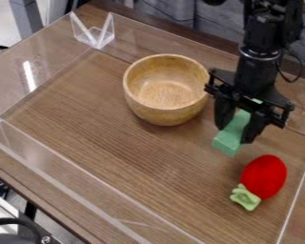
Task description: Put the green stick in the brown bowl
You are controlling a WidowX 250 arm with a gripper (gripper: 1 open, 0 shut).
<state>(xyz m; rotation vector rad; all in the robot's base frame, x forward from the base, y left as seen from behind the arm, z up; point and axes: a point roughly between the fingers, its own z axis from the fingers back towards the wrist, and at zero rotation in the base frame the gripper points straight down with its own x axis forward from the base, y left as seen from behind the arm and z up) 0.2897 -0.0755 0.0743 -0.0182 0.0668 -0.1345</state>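
A black gripper (244, 129) points straight down, its jaws clamped on the green stick (231, 141), which hangs tilted just above the table, right of the brown bowl (167, 89).

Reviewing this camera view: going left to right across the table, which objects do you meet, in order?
Clear plastic stand at the back left → brown bowl → green stick, clamped in the gripper → red round toy with its green leafy stem.
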